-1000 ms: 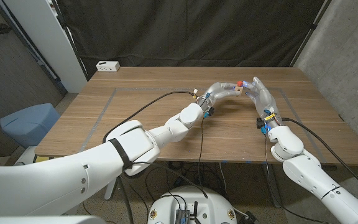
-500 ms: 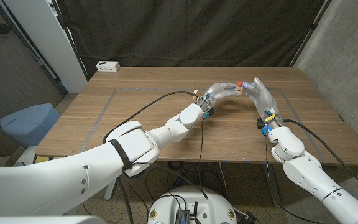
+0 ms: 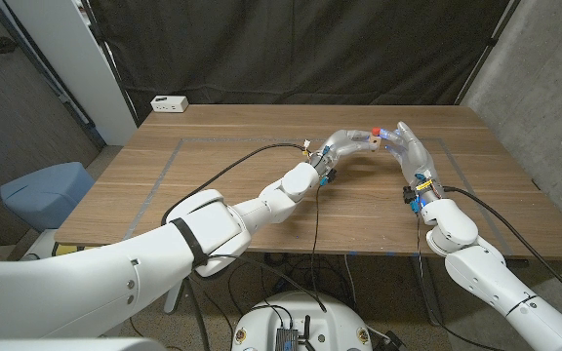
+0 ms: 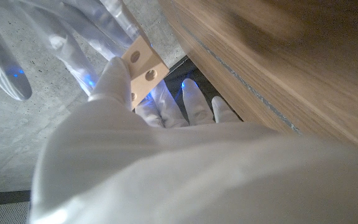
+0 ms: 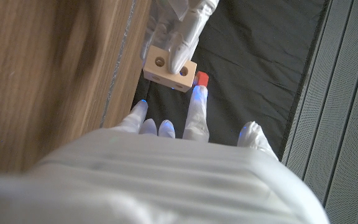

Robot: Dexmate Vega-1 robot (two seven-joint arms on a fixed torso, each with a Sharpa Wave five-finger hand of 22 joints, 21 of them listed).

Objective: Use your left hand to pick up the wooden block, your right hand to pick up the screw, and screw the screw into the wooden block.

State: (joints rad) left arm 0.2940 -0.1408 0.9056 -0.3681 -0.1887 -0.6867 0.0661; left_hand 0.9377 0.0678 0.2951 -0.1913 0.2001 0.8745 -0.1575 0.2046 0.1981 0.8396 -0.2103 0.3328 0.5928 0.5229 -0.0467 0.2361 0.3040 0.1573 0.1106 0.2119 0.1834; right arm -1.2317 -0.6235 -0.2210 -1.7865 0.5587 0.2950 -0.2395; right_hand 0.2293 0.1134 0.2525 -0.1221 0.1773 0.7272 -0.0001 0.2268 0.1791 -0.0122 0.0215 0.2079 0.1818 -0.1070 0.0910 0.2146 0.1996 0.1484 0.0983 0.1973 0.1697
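My left hand [image 3: 342, 142] holds the pale wooden block [image 3: 370, 142] above the far middle of the table [image 3: 213, 175]. In the left wrist view the block [image 4: 143, 65] shows round holes and is pinched between my fingers. The red-headed screw [image 3: 376, 130] sits against the block's side. In the right wrist view the screw [image 5: 202, 78] lies beside the block [image 5: 169, 70], and one fingertip [image 5: 197, 99] of my right hand [image 3: 408, 148] touches it. That hand's other fingers are spread and its thumb stands apart. The screw's shaft is hidden.
A white power strip [image 3: 169, 103] lies at the table's far left corner. Black cables [image 3: 252, 156] run along both arms across the tabletop. A blue chair [image 3: 42, 190] stands off the table's left side. A dark curtain hangs behind.
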